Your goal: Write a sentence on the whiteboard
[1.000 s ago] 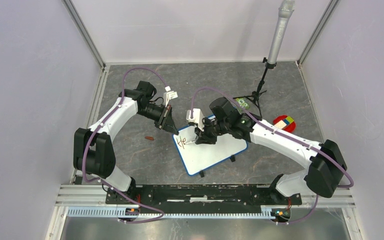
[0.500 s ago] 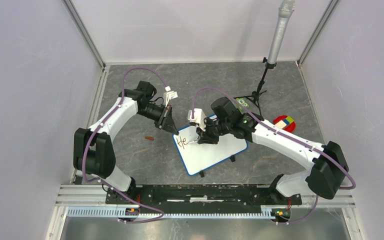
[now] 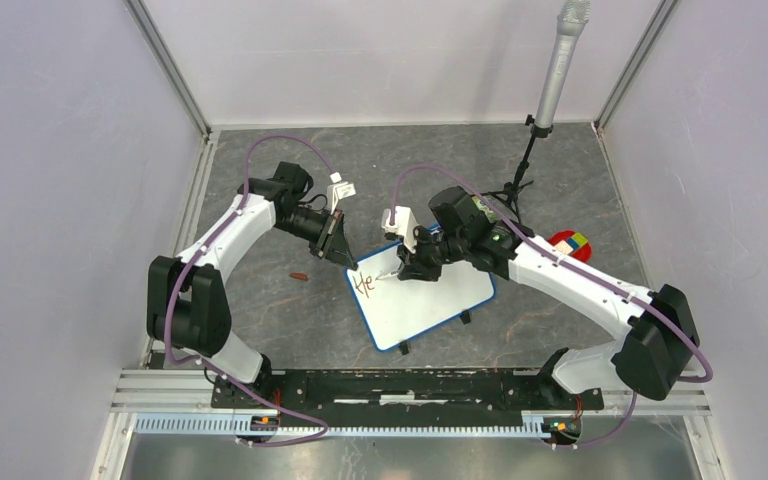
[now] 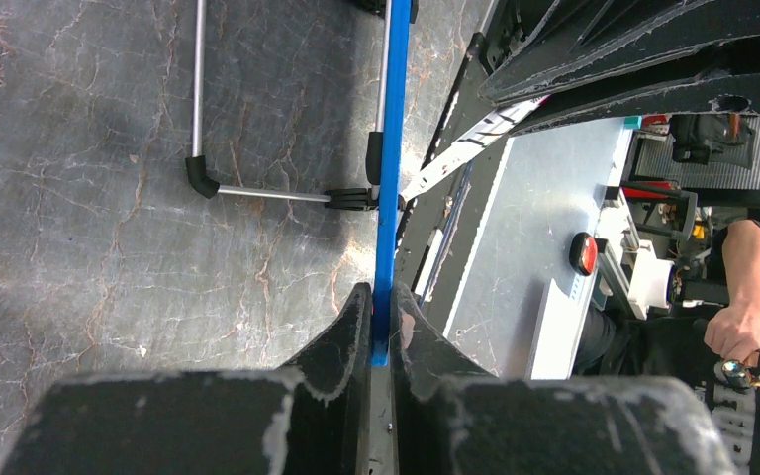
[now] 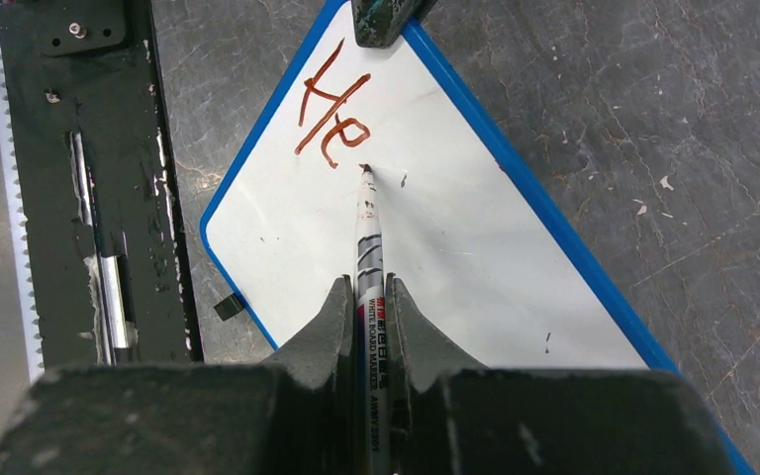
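The whiteboard (image 3: 425,305) lies tilted on the grey table, white with a blue frame. It also shows in the right wrist view (image 5: 435,247). Its blue edge (image 4: 392,148) shows in the left wrist view. The sentence (image 3: 364,283) stands as reddish-brown letters "He" (image 5: 332,114) at the board's upper left corner. My left gripper (image 3: 345,258) is shut on that corner's blue frame (image 4: 384,312). My right gripper (image 3: 407,270) is shut on a whiteboard marker (image 5: 367,237). The marker's tip sits at the board just right of the "e". The gripper's jaws (image 5: 367,297) clamp the barrel.
A small reddish-brown cap (image 3: 300,276) lies on the table left of the board. A microphone stand (image 3: 550,80) rises at the back right. A red, multicoloured object (image 3: 570,245) lies right of the board. The black base rail (image 3: 410,385) runs along the near edge.
My right gripper has shifted right and farther back with the marker, and its tip now rests just past the "e". The left arm and the board have not moved.
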Robot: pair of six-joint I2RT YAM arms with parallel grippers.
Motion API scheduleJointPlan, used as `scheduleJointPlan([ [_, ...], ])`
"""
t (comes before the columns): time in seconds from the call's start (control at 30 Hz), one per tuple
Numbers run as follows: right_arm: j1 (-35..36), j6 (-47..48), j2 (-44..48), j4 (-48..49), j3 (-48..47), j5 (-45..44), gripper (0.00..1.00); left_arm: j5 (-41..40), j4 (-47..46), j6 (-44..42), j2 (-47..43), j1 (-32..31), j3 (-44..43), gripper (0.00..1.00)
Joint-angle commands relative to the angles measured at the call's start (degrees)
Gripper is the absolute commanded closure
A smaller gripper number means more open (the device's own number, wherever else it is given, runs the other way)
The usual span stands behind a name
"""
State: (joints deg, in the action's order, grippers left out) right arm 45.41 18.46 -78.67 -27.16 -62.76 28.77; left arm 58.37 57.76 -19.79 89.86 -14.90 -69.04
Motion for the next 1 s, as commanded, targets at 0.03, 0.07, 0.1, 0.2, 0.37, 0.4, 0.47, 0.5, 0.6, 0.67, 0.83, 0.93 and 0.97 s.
scheduleJointPlan([
  [0.03, -0.74, -1.04, 1.32, 2.7, -1.76, 0.67, 1.0, 0.67, 0.36, -0.86, -0.33, -0.31, -0.84, 0.98],
  [0.07, -0.84, -1.14, 1.31, 2.95, -1.68, 0.67, 1.0, 0.67, 0.34, -0.86, -0.32, -0.27, -0.85, 0.98],
  [0.1, -0.91, -1.23, 1.24, 3.06, -1.72, 0.63, 1.0, 0.68, 0.34, -0.86, -0.36, -0.31, -0.84, 0.98],
  [0.2, -0.93, -1.58, 0.91, 3.66, -1.67, 0.52, 1.0, 0.69, 0.36, -0.92, -0.3, -0.27, -0.93, 0.98],
  [0.37, -0.84, -1.84, 0.26, 3.95, -2.1, 0.99, 1.0, 0.69, 0.33, -0.94, -0.24, -0.31, -0.93, 0.98],
  [0.4, -0.86, -1.93, 0.12, 4.01, -2.0, 1.26, 1.0, 0.69, 0.35, -0.95, -0.29, -0.31, -0.88, 0.97],
  [0.47, -0.83, -2.0, -0.06, 4.17, -1.65, 1.7, 1.0, 0.65, 0.34, -0.99, -0.3, -0.31, -0.84, 0.97],
  [0.5, -0.77, -2.02, -0.14, 4.2, -1.39, 1.86, 1.0, 0.69, 0.38, -1.01, -0.3, -0.27, -0.84, 0.98],
  [0.6, -0.52, -1.87, -0.15, 4.31, -0.5, 1.99, 1.0, 0.56, 0.34, -1.1, -0.27, -0.31, -0.84, 0.98],
  [0.67, -0.3, -1.67, -0.01, 4.19, 0.2, 1.96, 1.0, 0.61, 0.34, -1.12, -0.29, -0.32, -0.84, 0.98],
  [0.83, -0.23, -1.21, 0.5, 4.17, 2.08, 1.73, 1.0, 0.53, 0.38, -0.95, -0.22, -0.31, -0.84, 0.97],
  [0.93, -0.21, -1.14, 0.78, 4.21, 3.11, 1.46, 1.0, 0.43, 0.41, -0.88, -0.14, -0.31, -0.93, 0.98],
  [0.97, -0.23, -1.14, 0.88, 4.21, 3.42, 1.48, 1.0, 0.43, 0.38, -0.92, -0.14, -0.31, -0.93, 0.98],
])
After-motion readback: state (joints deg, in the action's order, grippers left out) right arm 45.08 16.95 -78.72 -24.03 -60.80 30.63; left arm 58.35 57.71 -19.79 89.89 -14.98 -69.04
